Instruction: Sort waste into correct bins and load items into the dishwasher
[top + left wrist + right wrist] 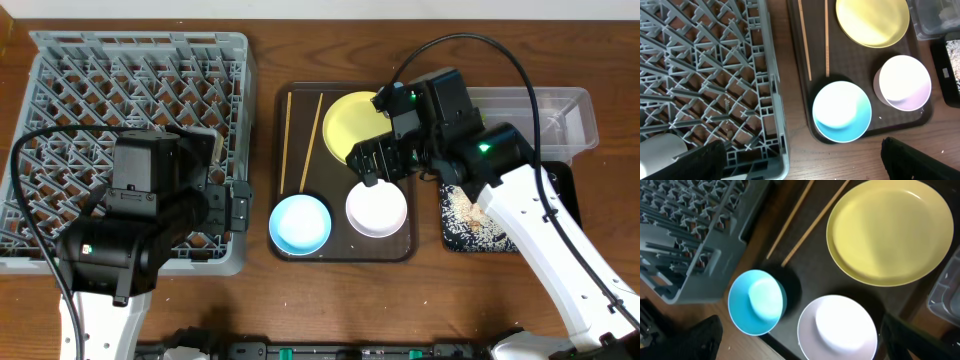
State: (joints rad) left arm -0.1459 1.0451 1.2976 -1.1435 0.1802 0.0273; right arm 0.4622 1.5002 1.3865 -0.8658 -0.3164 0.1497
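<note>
Tabletop (330, 300) of brown wood, read from overhead with 12 o'clock at the far edge.

Grey dish rack (100, 80) is set at 9 o'clock. A small white cup (660, 150) is seen inside it by its 6 o'clock wall, in the wrist views only.

Dark brown serving tray (338, 182) is placed at the centre, just beside the rack. On it are laid:
- chopsticks (287, 140) at 11 o'clock, the two sticks apart and pointing roughly to 12
- yellow plate (350, 125) at 1 o'clock
- light blue bowl (300, 223) at 7 o'clock
- white bowl (377, 209) at 5 o'clock — both bowls mouth up

Clear tub (570, 105) is found at 2 o'clock, with a whitish thing (945, 16) inside that is too blurred to name.

Black tray (565, 185) is set at 4 o'clock, with rice-like grains (465, 215) scattered over its 9 o'clock half.

Left end effector (243, 208) is held over the rack's 4 o'clock corner, fingers (705, 160) spread wide and nothing gripped.

Right end effector (383, 168) is held over the serving tray, between the plate and the white bowl — fingers (690, 340) spread wide, nothing gripped.
</note>
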